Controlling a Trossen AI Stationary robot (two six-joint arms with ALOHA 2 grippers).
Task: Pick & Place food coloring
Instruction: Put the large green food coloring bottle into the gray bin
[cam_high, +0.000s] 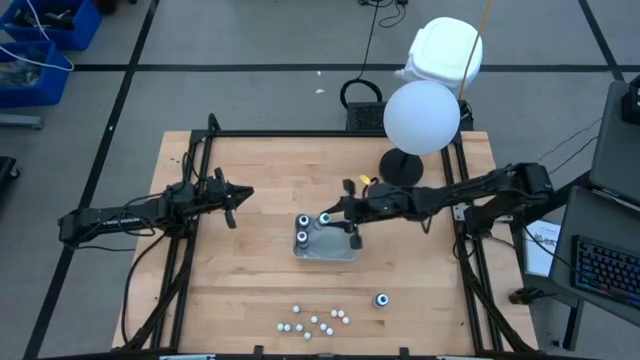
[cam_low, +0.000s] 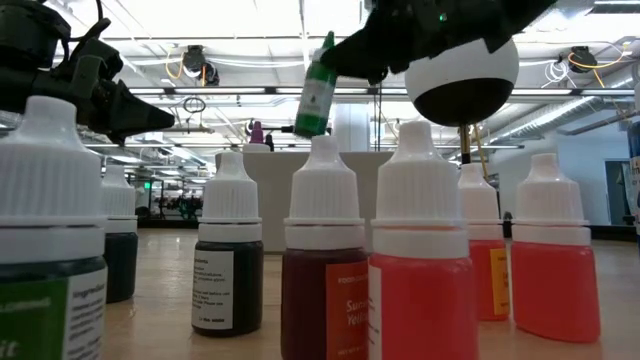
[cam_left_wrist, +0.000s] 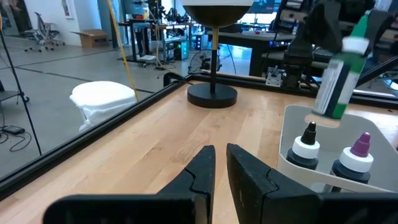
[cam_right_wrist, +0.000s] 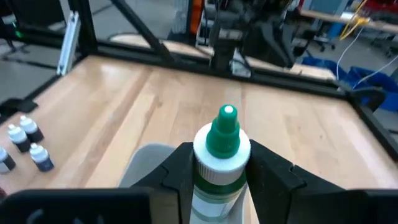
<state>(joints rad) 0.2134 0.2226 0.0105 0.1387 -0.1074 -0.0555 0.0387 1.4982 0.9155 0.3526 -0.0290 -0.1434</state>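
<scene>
My right gripper (cam_high: 338, 213) reaches in from the table's right and is shut on a green-tipped food coloring bottle (cam_high: 325, 217), held in the air above the clear tray (cam_high: 340, 252). Two more bottles stand upright in the tray's left end (cam_high: 303, 229): one black-tipped (cam_left_wrist: 308, 147), one purple-tipped (cam_left_wrist: 356, 155). A blue-ringed bottle (cam_high: 382, 299) stands alone on the wood near the front edge. My left gripper (cam_high: 243, 194) hovers left of the tray, fingers (cam_left_wrist: 205, 163) shut to a narrow slit, holding nothing. My right gripper pinches the green-tipped bottle between its two fingers (cam_right_wrist: 179, 167) at the white cap collar and the top of the body (cam_right_wrist: 221, 157). The fingers come slanting in from the table's right. The bottle (cam_left_wrist: 339, 71) is lifted clear and hangs slightly tilted, tip up, over the tray.
Several more white-capped bottles stand in a cluster by the near edge (cam_high: 312, 320) and fill the low view (cam_low: 420, 260). A globe lamp (cam_high: 421, 116) with a black round base (cam_high: 402, 166) stands behind the tray. Black frame rails (cam_high: 193, 200) border the table.
</scene>
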